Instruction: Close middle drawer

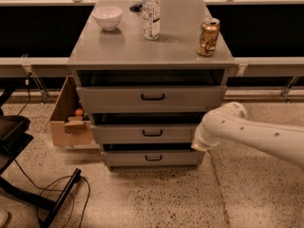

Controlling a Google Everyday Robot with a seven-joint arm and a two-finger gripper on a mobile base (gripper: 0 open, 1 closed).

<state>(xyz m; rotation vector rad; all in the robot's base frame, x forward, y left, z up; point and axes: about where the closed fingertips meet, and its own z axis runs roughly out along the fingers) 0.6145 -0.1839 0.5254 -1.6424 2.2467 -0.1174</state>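
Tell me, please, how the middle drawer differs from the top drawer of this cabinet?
The top drawer has a taller front than the middle drawer. The top drawer's handle is wider than the middle drawer's handle. The claw is at the middle drawer's right end, well below the top drawer. Both drawers are grey, with a black handle in the middle and a dark gap above the front.

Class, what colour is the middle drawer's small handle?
Black handle on the grey middle drawer, clear in the camera view. The hand is at that drawer's right end.

White bowl point(107, 17), bottle point(151, 14), can point(208, 31), cardboard box point(65, 127)
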